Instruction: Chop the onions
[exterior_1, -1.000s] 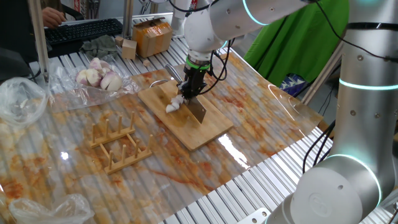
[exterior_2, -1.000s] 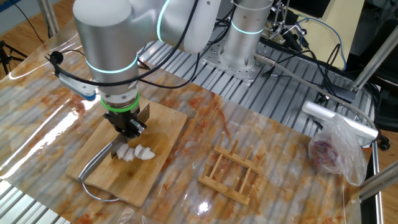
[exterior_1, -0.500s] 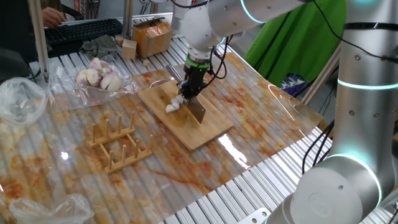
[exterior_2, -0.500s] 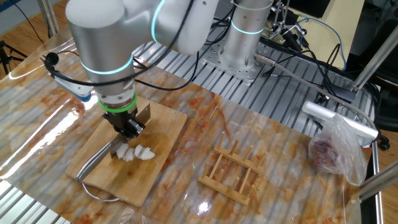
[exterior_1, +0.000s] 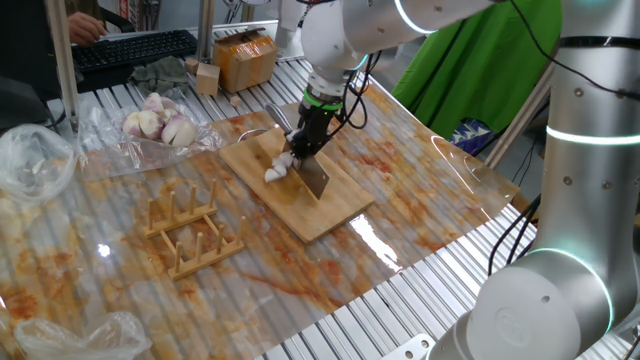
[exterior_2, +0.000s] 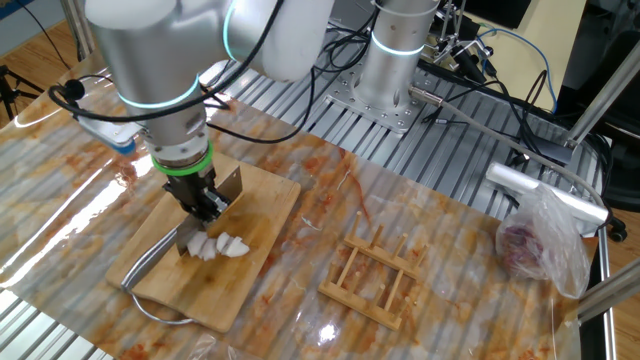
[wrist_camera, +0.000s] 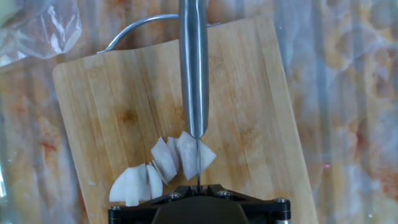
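Observation:
Several small pale white onion chunks (wrist_camera: 163, 163) lie on the wooden board (wrist_camera: 261, 112); they also show in one fixed view (exterior_1: 277, 170) and the other fixed view (exterior_2: 221, 246). My gripper (exterior_1: 303, 146) is shut on a steel cleaver (wrist_camera: 193, 68). The blade (exterior_1: 316, 179) stands edge-down on the board, its edge in the chunks. In the hand view the knife's handle runs up the middle, away from the jaws. The gripper also shows in the other fixed view (exterior_2: 207, 207), right above the chunks.
A clear bag with whole pinkish-white bulbs (exterior_1: 158, 124) lies behind the board. A wooden rack (exterior_1: 188, 231) stands left of the board, also in the other fixed view (exterior_2: 376, 271). Cardboard boxes (exterior_1: 243, 56) and a keyboard (exterior_1: 133, 47) sit at the back. A bagged item (exterior_2: 540, 245) lies far right.
The arm's upper body has swung a little sideways. The gripper, cleaver and onion chunks stay about where they were on the board.

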